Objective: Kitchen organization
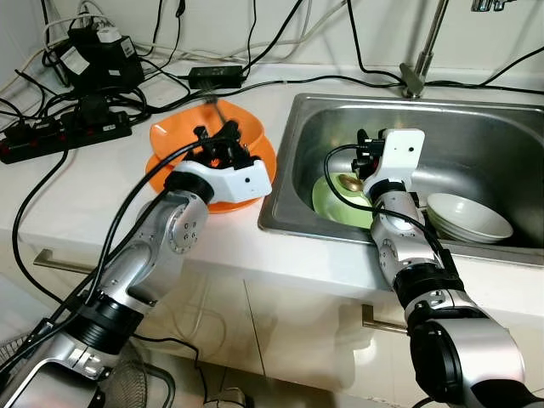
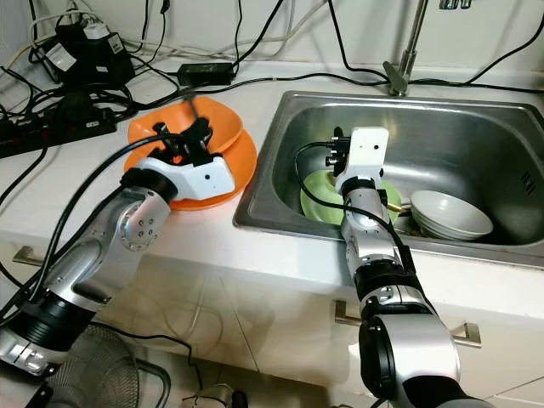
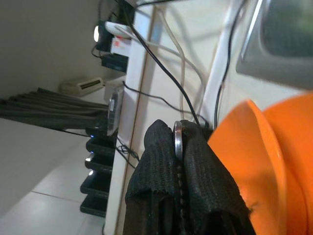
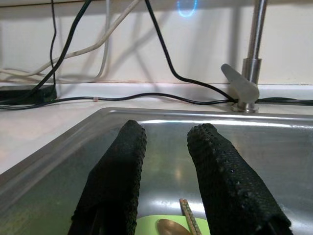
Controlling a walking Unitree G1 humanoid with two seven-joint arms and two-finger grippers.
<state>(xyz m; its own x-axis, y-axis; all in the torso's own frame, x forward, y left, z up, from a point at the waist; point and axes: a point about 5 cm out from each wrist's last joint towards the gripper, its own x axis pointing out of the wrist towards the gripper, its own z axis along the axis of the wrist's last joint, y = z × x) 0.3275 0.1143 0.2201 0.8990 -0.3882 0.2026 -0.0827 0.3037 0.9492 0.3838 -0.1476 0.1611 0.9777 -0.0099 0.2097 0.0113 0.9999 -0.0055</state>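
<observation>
An orange bowl [image 1: 174, 136] sits on an orange plate [image 1: 265, 160] on the white counter, left of the sink. My left gripper [image 1: 219, 136] hovers over the bowl, shut on a thin metal utensil [image 3: 177, 139] whose handle [image 1: 218, 110] sticks up past the fingers. In the steel sink [image 1: 280, 212] lies a green plate [image 1: 327, 204] carrying a brass spoon [image 1: 348, 181] and chopsticks [image 4: 188, 213]. My right gripper [image 4: 168, 134] hangs open just above that plate, nothing between its fingers. A white bowl [image 1: 467, 217] rests to the plate's right.
Power strips, adapters and a tangle of black cables [image 1: 68, 132] cover the counter's back left. The faucet [image 1: 416, 76] stands behind the sink. Cabinet doors with handles run below the counter, and a floor fan [image 2: 93, 365] stands at lower left.
</observation>
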